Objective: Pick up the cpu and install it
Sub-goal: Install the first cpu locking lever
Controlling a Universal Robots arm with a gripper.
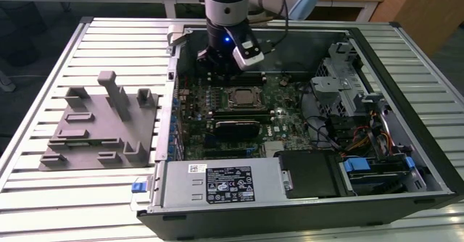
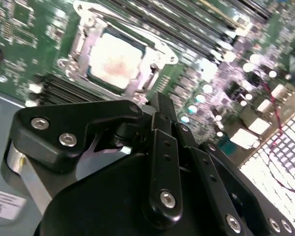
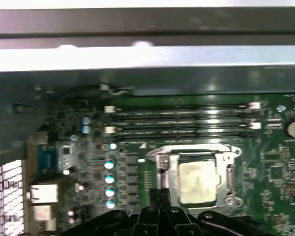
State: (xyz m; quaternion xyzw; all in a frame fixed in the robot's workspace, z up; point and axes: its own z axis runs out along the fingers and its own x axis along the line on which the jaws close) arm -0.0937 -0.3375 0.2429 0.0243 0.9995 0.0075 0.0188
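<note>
- The small flat square cpu with the shiny silver metal top (image 3: 196,182) lies in its socket on the green motherboard (image 1: 283,117), framed by a bright metal socket bracket (image 3: 229,172).
- The board sits inside an open black computer case (image 1: 290,220), which lies flat on the slatted metal worktop (image 1: 43,198).
- From where I stand, the arm's black jaws hang over the board near the socket, clear of the chip and touching nothing.
- In both wrist views the 2 jaws look pressed together with nothing between them, though they sit so close to the lens that I would not swear to it.
- A grey plastic fixture tray with upright posts (image 1: 101,138) rests on the worktop at the exterior view's left, just beside the case.
- As for handling, I'd judge the chip light, thin and quite stiff.
- Its metal lid looks smooth enough to slip, and the underside is likely delicate.
- The safest hold would be on 2 opposite edges of the rim, with the chip kept level.
- The bracket crowds those edges, so there is little room to get in.
</note>
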